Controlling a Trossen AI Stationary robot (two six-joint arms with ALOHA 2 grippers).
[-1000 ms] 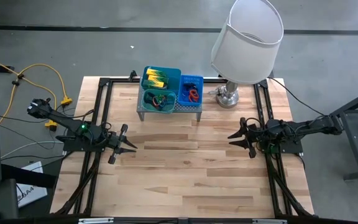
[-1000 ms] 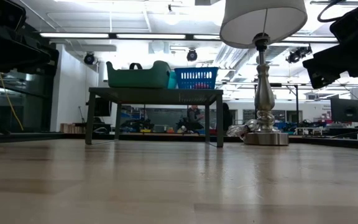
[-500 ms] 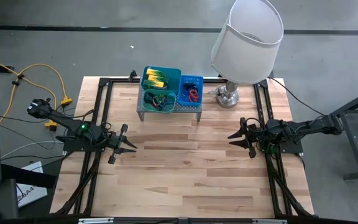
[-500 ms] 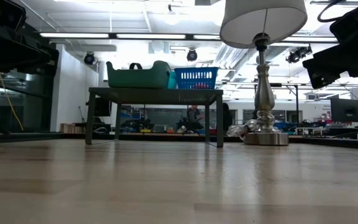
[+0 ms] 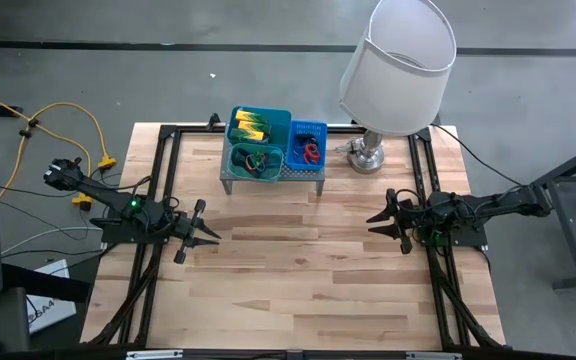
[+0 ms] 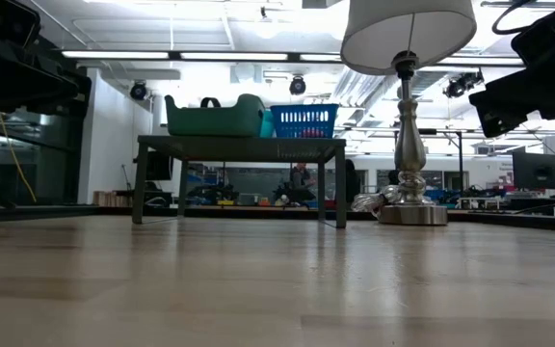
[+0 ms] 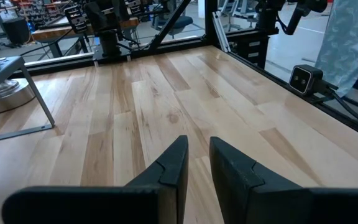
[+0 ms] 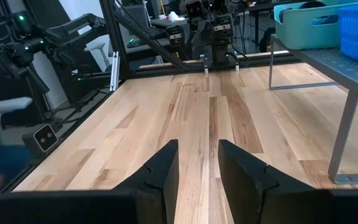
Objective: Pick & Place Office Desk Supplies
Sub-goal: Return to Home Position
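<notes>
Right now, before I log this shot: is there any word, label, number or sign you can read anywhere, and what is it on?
No text can be read.
White sheet beside the table's left edge: dark print, too blurred to read.
Yellow-green crayon box in the teal tray: label too small to read.

One wooden surface (image 5: 298, 290) carries one grey riser shelf (image 5: 304, 171) at 12 o'clock and one white-shaded lamp (image 5: 398, 65) at 1 o'clock. Three containers share the shelf: two trays, a light blue tray (image 5: 286, 124) with yellow-green blocks (image 5: 251, 127) and a green tray (image 5: 230, 163) with band loops (image 5: 256, 160), plus one blue mesh basket (image 5: 308, 126) with red loops (image 5: 310, 152). The pieces inside are too small to count. Two dark arms flank the surface, the left tool (image 5: 213, 235) at 9 o'clock and the right tool (image 5: 372, 226) at 3 o'clock, each with two fingers (image 7: 173, 165).
</notes>
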